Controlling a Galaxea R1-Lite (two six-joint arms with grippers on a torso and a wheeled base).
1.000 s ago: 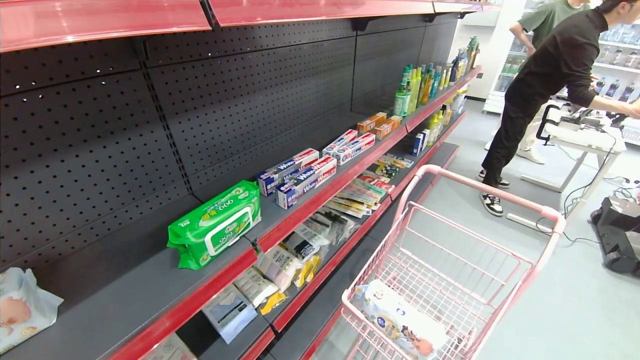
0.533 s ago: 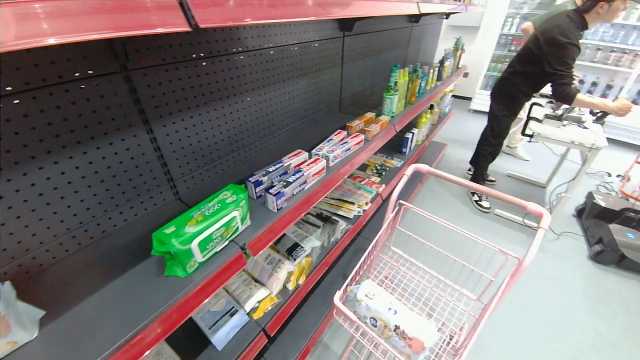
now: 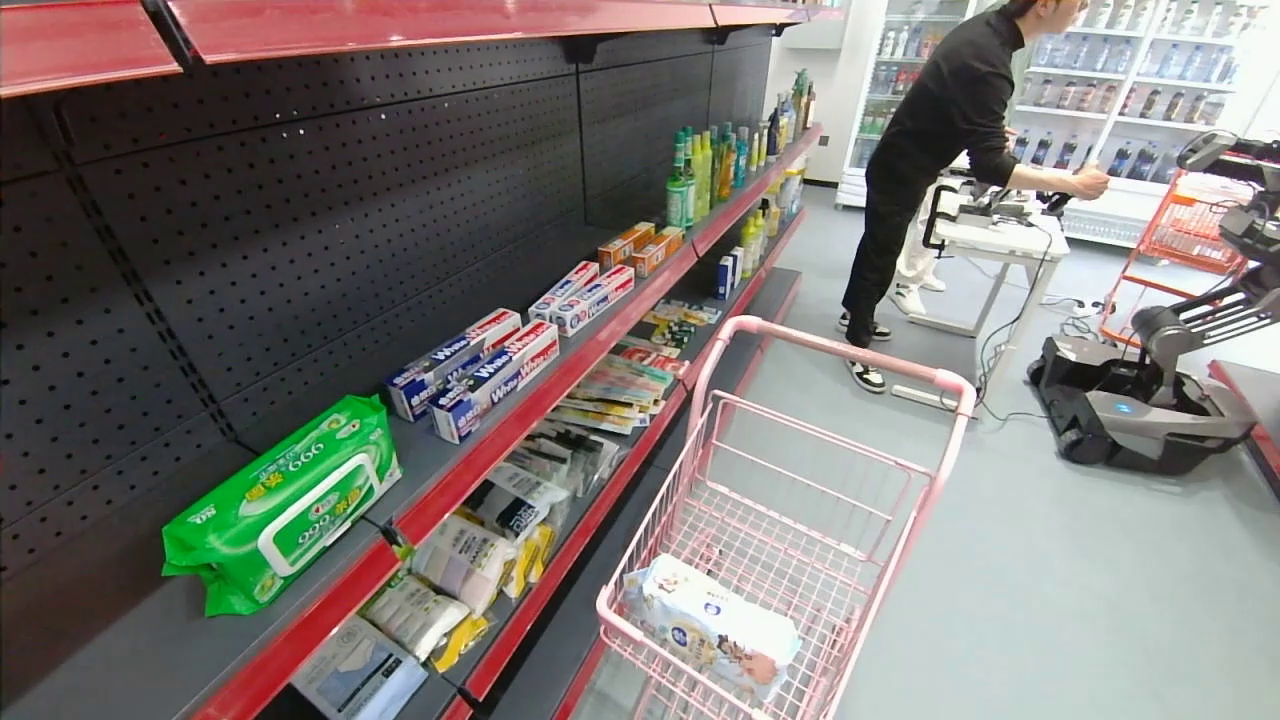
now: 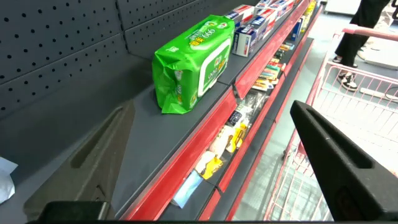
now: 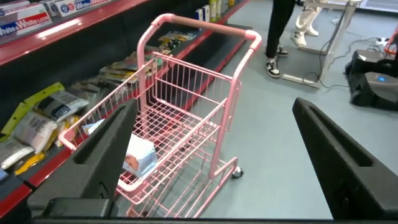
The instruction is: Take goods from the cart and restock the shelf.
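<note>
A pink cart [image 3: 830, 480] stands in the aisle beside the shelf, with one white pack of wipes [image 3: 712, 628] lying in its basket. The same cart [image 5: 199, 93] and the white pack [image 5: 140, 155] lie below my right gripper [image 5: 214, 106], which is open and holds nothing. A green pack of wipes [image 3: 282, 503] lies on the grey shelf board [image 3: 130, 640]. My left gripper [image 4: 214, 112] hangs open and bare over the shelf's red front edge, short of the green pack [image 4: 194, 61].
Toothpaste boxes [image 3: 480, 365] and bottles [image 3: 700, 175] line the shelf farther along. Small packets [image 3: 470, 560] fill the lower shelf. Another robot [image 3: 1140, 400] and an orange cart [image 3: 1185, 230] stand at the right. Grey floor lies open right of the pink cart.
The head camera has swung right, so the whole picture slid left and the other robot and the orange cart came further into sight. The goods and the cart keep their places.
</note>
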